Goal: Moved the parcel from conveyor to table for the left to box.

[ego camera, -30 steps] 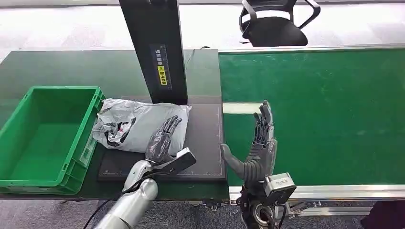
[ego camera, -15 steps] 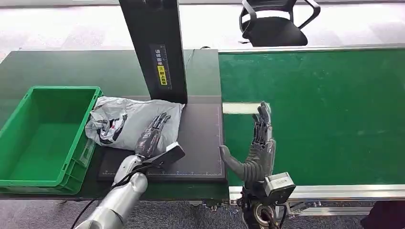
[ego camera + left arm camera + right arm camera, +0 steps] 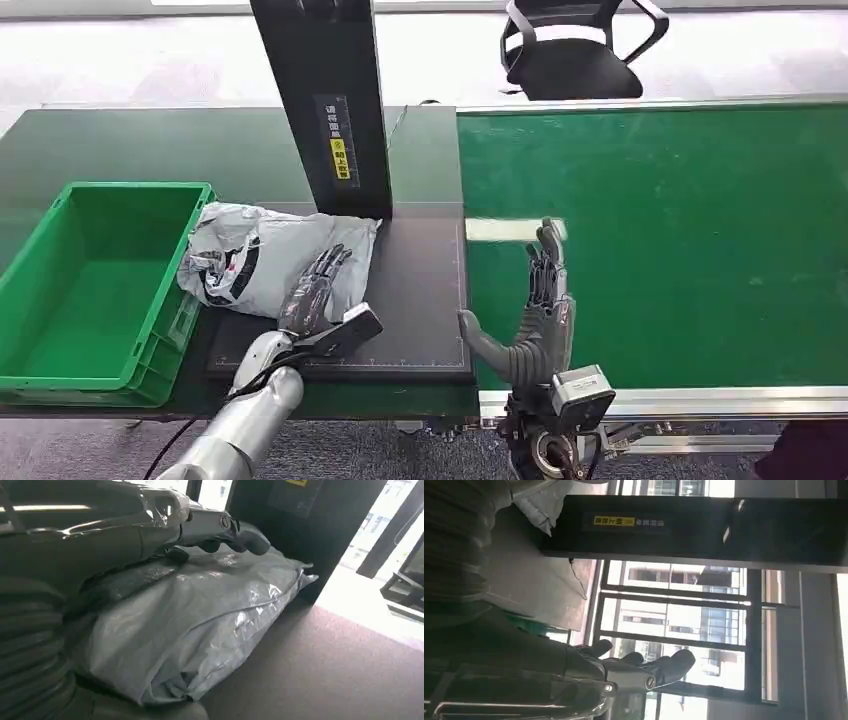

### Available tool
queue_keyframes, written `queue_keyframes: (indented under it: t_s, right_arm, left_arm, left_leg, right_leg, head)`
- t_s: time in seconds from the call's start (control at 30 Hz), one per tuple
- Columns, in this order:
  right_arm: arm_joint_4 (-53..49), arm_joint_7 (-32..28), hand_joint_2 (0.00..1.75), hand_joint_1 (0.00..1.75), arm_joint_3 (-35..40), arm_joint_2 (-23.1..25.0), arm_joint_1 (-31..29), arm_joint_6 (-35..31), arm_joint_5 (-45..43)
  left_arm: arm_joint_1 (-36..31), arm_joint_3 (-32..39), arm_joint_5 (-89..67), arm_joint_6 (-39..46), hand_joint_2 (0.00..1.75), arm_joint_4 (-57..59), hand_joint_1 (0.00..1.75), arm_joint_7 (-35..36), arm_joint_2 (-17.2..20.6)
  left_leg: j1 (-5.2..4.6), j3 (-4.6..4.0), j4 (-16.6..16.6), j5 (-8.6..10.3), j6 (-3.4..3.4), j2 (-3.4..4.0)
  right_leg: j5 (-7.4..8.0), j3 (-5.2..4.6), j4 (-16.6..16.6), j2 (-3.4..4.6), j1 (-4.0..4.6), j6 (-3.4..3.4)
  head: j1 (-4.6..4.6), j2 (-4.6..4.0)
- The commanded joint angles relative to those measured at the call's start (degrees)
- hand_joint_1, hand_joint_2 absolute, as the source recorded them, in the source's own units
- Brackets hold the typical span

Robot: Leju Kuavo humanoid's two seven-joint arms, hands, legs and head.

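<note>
A grey plastic parcel point(image 3: 265, 258) lies on the black mat point(image 3: 420, 300), its left end against the green box point(image 3: 90, 285). My left hand point(image 3: 312, 293) rests flat on the parcel's near right part, fingers stretched out over it. In the left wrist view the fingers point(image 3: 225, 530) lie across the crinkled grey parcel point(image 3: 200, 610). My right hand point(image 3: 535, 310) stands upright and open at the near edge of the green conveyor point(image 3: 660, 240), thumb pointing toward the mat, holding nothing. The right wrist view shows its fingers point(image 3: 644, 667) spread in the air.
A black column point(image 3: 325, 100) with a yellow label rises behind the mat. The green box is hollow inside and sits at the table's left. A black office chair point(image 3: 575, 45) stands beyond the conveyor. The conveyor's metal rail point(image 3: 700, 400) runs along the near side.
My left hand has pushed the parcel leftward, its left end still against the box. The right hand has shifted slightly toward me and stays open.
</note>
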Motion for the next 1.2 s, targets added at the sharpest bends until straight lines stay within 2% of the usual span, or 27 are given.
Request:
queue_keyframes:
  t_s: [0.03, 0.5, 0.6, 0.77, 0.83, 0.9, 0.93, 1.0, 1.07, 1.13, 1.17, 1.2]
  right_arm:
    - [3.13, 0.11, 1.75, 0.00, -1.15, -1.68, -1.47, 0.52, 0.49]
    - [3.21, 0.11, 1.75, 0.00, -1.12, -1.62, -1.45, 0.50, 0.48]
    - [3.60, 0.11, 1.75, 0.00, -1.21, -1.66, -1.59, 0.48, 0.60]
    - [4.18, 0.09, 1.75, 0.00, -1.21, -1.71, -2.05, 0.50, 0.76]
    - [4.76, 0.12, 1.75, 0.00, -1.12, -1.74, -2.82, 0.54, 0.82]
    - [5.17, 0.24, 1.75, 0.00, -0.59, -2.03, -2.45, 0.36, 0.94]
    - [5.33, 0.41, 1.75, 0.00, -0.49, -2.10, -2.27, 0.35, 0.86]
    - [5.75, 0.31, 1.75, 0.00, -0.55, -2.16, -1.99, -0.34, 1.15]
    - [5.39, 0.04, 1.75, 0.00, -0.88, -2.13, -0.96, -1.00, 1.43]
    - [4.54, 0.04, 1.75, 0.00, -0.58, -2.68, 0.83, -2.00, 1.34]
    - [4.36, 0.04, 1.75, 0.00, -0.44, -2.92, 1.40, -2.36, 1.14]
    - [3.72, 0.04, 1.75, 0.00, -0.30, -3.08, 2.27, -2.95, 0.96]
  left_arm:
    - [2.85, 1.68, -0.69, 0.98, 1.75, 3.28, 1.66, -1.50, 0.42]
    - [2.91, 1.70, -0.71, 0.94, 1.75, 3.22, 1.66, -1.50, 0.49]
    - [3.63, 1.87, -0.80, 2.78, 1.75, 1.28, 1.71, -3.23, -0.21]
    - [4.30, 2.04, -0.77, 3.79, 1.75, -0.71, 1.66, -3.98, -0.89]
    - [4.91, 2.00, -0.74, 4.48, 1.75, -2.46, 1.71, -4.37, -1.36]
    - [13.37, 0.18, 1.51, 13.70, 1.75, -22.93, 1.69, -9.78, -3.20]
    - [16.36, -0.87, 1.87, 13.81, 1.75, -29.85, 1.75, -9.85, -3.30]
    - [23.08, -4.09, 2.35, 15.81, 1.75, -46.82, 1.75, -10.20, -3.00]
    - [26.43, -7.09, 4.89, 17.15, 1.75, -57.15, 1.73, -9.58, -1.31]
    - [27.66, -8.96, 8.03, 19.56, 1.75, -64.98, 1.73, -9.53, 2.48]
    - [27.94, -8.04, 9.10, 19.56, 1.75, -67.88, 1.75, -10.80, 3.12]
    - [27.84, -6.60, 10.96, 19.56, 1.75, -69.75, 1.69, -12.60, 3.52]
  left_leg:
    - [-0.04, 0.13, -0.17, 0.08, 0.16, 0.07]
    - [-0.03, 0.23, -0.11, 0.03, 0.10, 0.01]
    - [-0.04, 0.25, -0.12, 0.03, 0.12, 0.01]
    - [-0.04, 0.27, -0.10, 0.02, 0.11, 0.00]
    - [-0.05, 0.27, -0.15, 0.05, 0.15, 0.01]
    - [-0.02, 0.11, -0.05, 0.02, 0.11, -0.01]
    - [-0.03, 0.12, -0.14, 0.05, 0.19, -0.04]
    - [-0.01, 0.01, -0.01, 0.00, 0.10, 0.00]
    - [0.00, -0.12, 0.00, -0.03, 0.15, 0.08]
    - [0.01, -0.21, 0.00, -0.05, 0.17, 0.07]
    - [0.06, -0.26, 0.04, -0.08, 0.12, 0.08]
    - [0.06, -0.33, 0.05, -0.07, 0.08, 0.07]
  right_leg:
    - [0.12, 0.08, -0.17, 0.06, 0.00, -0.17]
    - [0.05, 0.21, -0.10, 0.05, 0.00, -0.11]
    - [0.06, 0.23, -0.11, 0.05, -0.01, -0.12]
    - [0.04, 0.25, -0.10, 0.03, -0.01, -0.10]
    - [0.08, 0.25, -0.15, 0.05, -0.01, -0.15]
    - [0.04, 0.10, -0.09, 0.02, 0.01, -0.10]
    - [0.08, 0.12, -0.19, -0.02, 0.03, -0.19]
    - [0.03, -0.01, -0.06, 0.02, 0.02, -0.09]
    - [0.03, -0.18, -0.09, 0.06, 0.05, -0.15]
    - [0.01, -0.25, -0.08, 0.04, 0.06, -0.18]
    - [-0.01, -0.33, -0.05, 0.05, 0.10, -0.18]
    - [-0.01, -0.41, -0.03, 0.05, 0.10, -0.14]
  head:
    - [0.00, 0.00]
    - [-0.02, 0.00]
    - [-0.02, 0.00]
    - [-0.02, 0.00]
    - [-0.02, 0.00]
    - [0.00, 0.00]
    - [0.00, 0.00]
    - [-0.02, 0.00]
    - [-0.04, 0.00]
    - [0.00, 0.00]
    - [-0.04, 0.00]
    - [-0.02, 0.00]
